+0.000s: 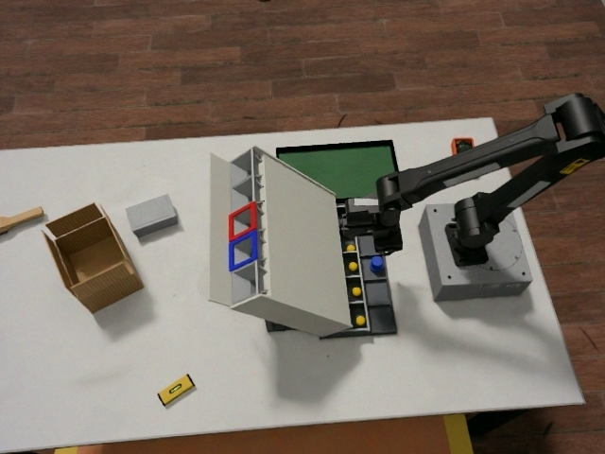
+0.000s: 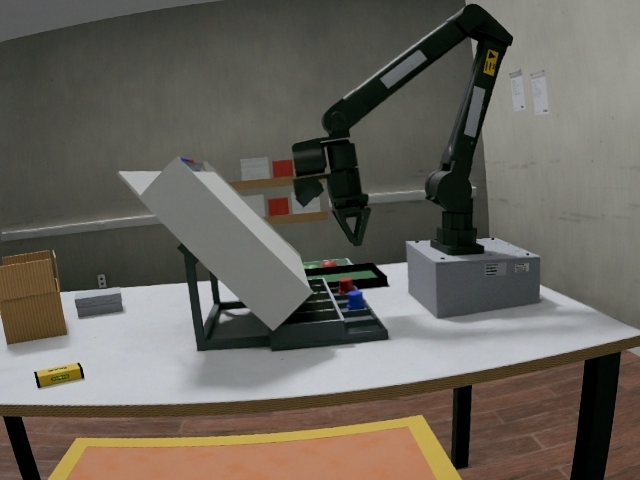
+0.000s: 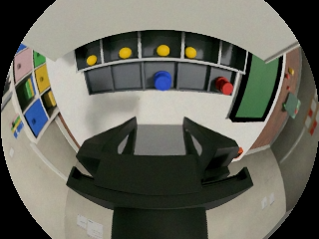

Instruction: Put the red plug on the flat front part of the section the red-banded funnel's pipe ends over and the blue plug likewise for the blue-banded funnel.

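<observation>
My gripper [image 2: 356,235] is open and empty, hanging well above the near end of the dark section tray; it also shows in the wrist view [image 3: 161,134]. The blue plug [image 1: 376,264] stands on the flat front part of one section, and shows in the side view [image 2: 354,298] and wrist view [image 3: 162,80]. The red plug [image 2: 345,284] [image 3: 222,84] stands on the flat front of the next section but one, nearer the green tray; my arm hides it from above. Several yellow marbles [image 1: 353,266] lie in the sections behind the plugs. The red-banded funnel [image 1: 242,220] and blue-banded funnel [image 1: 242,251] sit side by side atop the tilted white cover [image 1: 302,249].
A green tray [image 1: 341,168] lies behind the sections. My grey base block [image 1: 471,253] stands to the right. A cardboard box [image 1: 90,256], a grey block [image 1: 150,214] and a yellow level [image 1: 176,389] lie to the left.
</observation>
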Motion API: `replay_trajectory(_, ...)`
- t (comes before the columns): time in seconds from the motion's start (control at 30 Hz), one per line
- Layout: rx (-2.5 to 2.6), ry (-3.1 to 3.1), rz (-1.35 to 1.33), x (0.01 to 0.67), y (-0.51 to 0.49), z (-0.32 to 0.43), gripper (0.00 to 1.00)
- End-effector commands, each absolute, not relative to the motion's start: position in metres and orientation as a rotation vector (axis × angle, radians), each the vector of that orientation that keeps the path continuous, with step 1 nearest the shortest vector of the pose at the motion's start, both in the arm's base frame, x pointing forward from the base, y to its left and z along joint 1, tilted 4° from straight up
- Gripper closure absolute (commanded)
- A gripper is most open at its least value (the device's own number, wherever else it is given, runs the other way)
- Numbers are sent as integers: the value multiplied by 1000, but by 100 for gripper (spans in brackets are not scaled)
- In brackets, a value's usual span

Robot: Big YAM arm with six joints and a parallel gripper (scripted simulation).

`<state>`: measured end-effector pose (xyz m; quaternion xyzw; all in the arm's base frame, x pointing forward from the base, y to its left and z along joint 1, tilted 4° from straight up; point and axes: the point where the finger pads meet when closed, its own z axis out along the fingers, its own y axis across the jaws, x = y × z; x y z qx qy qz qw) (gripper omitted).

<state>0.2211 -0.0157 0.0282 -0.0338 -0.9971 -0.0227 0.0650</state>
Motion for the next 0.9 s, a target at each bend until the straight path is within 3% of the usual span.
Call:
replay_trajectory(0.0,-110,-3087,-66,251,-22,43,41)
replay_trajectory(0.67,-113,-3091,-66,257,-25,46,41)
replay_trajectory(0.87,-110,-3069,-67,278,-27,88,41)
